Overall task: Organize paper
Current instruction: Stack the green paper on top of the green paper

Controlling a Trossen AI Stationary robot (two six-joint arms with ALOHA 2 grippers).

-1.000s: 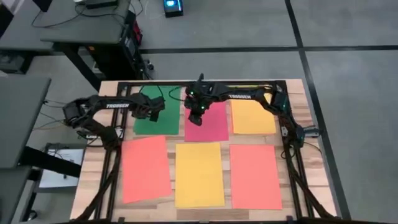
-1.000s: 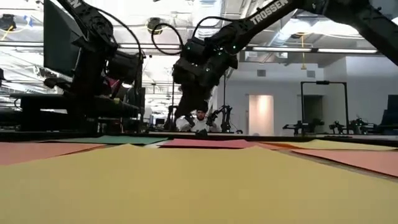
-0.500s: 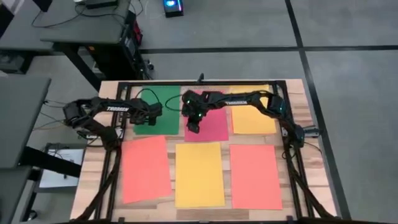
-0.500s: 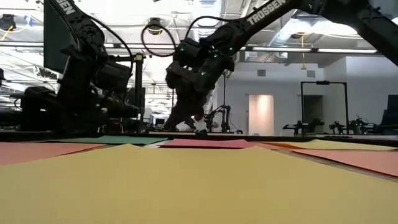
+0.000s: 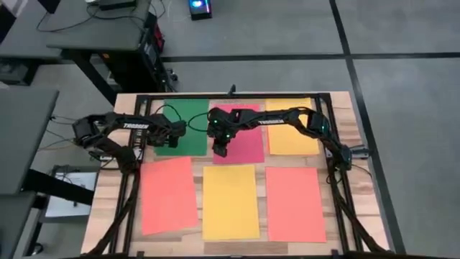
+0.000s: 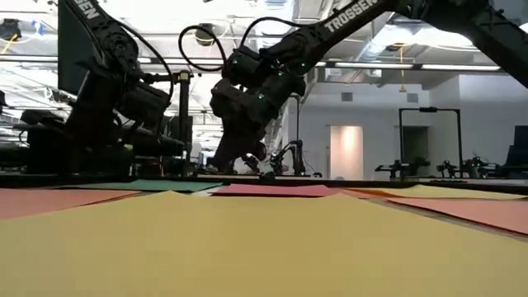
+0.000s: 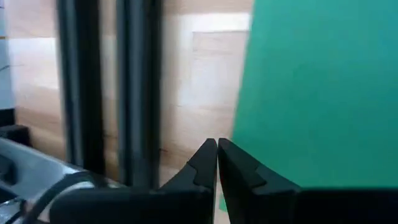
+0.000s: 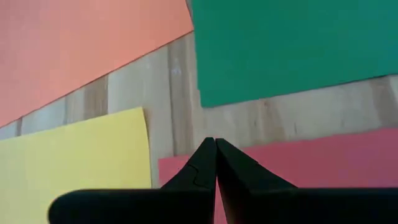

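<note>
Six sheets of paper lie flat on the wooden table in two rows. The far row is green (image 5: pixel 180 128), pink-red (image 5: pixel 243 137) and orange-yellow (image 5: pixel 291 133). The near row is salmon (image 5: pixel 169 194), yellow (image 5: pixel 230 201) and salmon (image 5: pixel 295 203). My right gripper (image 5: pixel 221 149) is shut and slants down over the pink-red sheet's near left corner (image 8: pixel 186 168). My left gripper (image 7: pixel 217 144) is shut and hovers by the green sheet's left edge (image 7: pixel 239 124), with nothing in it. My right gripper's shut fingertips (image 8: pixel 205 155) stand at the near left corner of the pink-red sheet, coming from above at a slant. I cannot tell whether they touch the paper.
A black metal frame (image 5: pixel 215 95) runs along the table's far edge and both sides, and its rails (image 7: pixel 134 93) stand close to my left gripper. Bare wood (image 8: pixel 174 106) shows in the narrow gaps between the sheets. Desks and floor surround the table.
My right gripper has gone down and toward the table's near edge, a little leftward, from the middle of the pink-red sheet to its near left corner. My left gripper has stayed in about the same place, by the green sheet's left edge. The sheets have stayed in place.
</note>
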